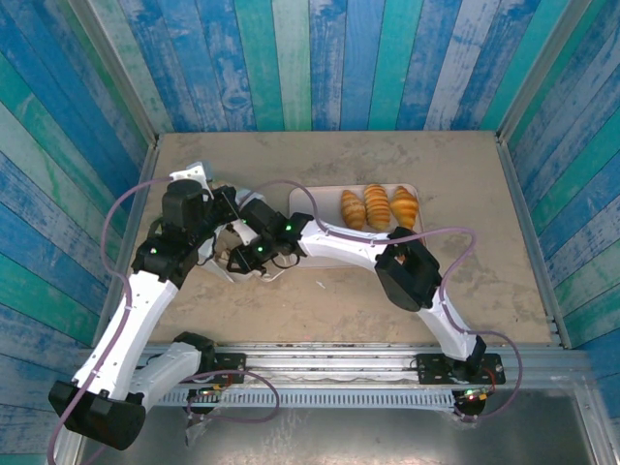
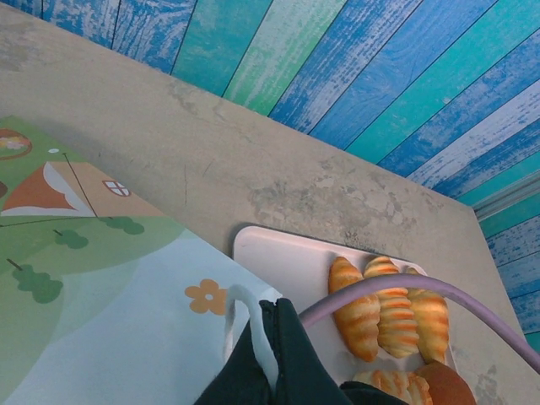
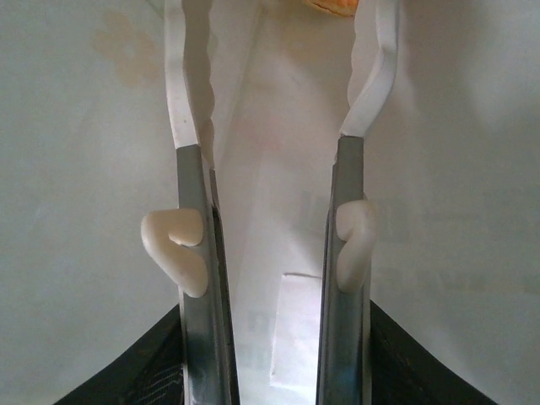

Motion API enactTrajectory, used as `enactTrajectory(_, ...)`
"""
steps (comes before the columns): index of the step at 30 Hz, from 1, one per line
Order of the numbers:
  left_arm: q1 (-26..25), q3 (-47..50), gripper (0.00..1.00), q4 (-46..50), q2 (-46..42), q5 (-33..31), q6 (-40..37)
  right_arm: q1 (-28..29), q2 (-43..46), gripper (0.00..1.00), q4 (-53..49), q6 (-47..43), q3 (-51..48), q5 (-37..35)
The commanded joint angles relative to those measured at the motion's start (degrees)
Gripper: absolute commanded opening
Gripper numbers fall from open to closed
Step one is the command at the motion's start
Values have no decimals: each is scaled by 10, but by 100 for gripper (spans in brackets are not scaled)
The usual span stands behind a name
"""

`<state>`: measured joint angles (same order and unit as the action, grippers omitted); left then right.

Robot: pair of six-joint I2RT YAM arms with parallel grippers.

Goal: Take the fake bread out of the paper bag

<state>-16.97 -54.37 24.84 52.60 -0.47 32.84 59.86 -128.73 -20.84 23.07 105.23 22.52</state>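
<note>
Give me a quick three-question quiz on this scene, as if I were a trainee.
1. True or false: the right gripper is inside the paper bag with its fingers apart and nothing between them.
2. In the left wrist view, how many pieces of fake bread can you count on the tray? A: three. B: five. C: seven.
3. Fill in: the ___ gripper is closed at the bag's rim, by a white cord handle.

Key: 1 true; 2 B; 3 left.
</note>
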Motion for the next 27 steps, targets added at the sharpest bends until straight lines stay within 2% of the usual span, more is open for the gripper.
enactTrajectory(1,2,-16,0,-15,1,5,2,3,-19,48,-27,-24,31,2)
enactTrajectory(10,1,-15,0,-17,3,4,7,3,-40,50,-47,-50,62,1)
enactTrajectory(21,1,-11,0,-21,3,11,11,0,-69,50,-71,-23,99,10)
enactTrajectory(27,2,-9,0,-18,0,7,11,0,-74,43,-88,-22,114,-3)
